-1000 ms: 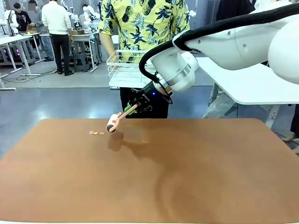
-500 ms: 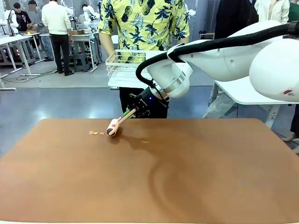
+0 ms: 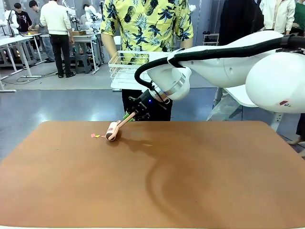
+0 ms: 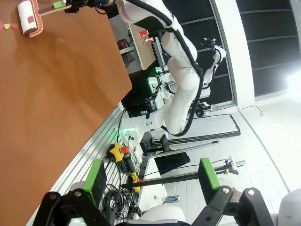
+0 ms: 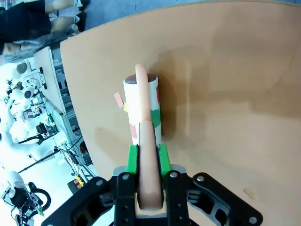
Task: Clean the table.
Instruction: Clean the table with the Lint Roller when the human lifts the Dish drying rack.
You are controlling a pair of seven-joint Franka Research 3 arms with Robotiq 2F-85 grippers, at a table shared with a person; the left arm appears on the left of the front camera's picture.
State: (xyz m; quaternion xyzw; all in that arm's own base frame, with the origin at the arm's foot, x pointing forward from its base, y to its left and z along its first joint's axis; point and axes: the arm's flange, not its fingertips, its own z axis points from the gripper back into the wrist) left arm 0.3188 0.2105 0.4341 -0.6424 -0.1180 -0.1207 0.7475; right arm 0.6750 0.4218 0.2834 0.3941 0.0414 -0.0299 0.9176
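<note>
Brown table (image 3: 190, 181), paper scraps (image 3: 97, 136) beside roller (image 3: 112, 131)

Bulbous glossy white right arm (image 3: 224, 67), black cable (image 3: 214, 49) looped along it, silver wrist ring (image 3: 175, 88), small blue light (image 3: 151, 100), black right gripper, green pads (image 4: 96, 175)

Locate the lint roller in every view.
Front view: lint roller left of centre, near the table's far edge.
Left wrist view: top left corner.
Right wrist view: centre, held by the right end effector.
Shared landmark: paper scraps beside the roller.
</note>
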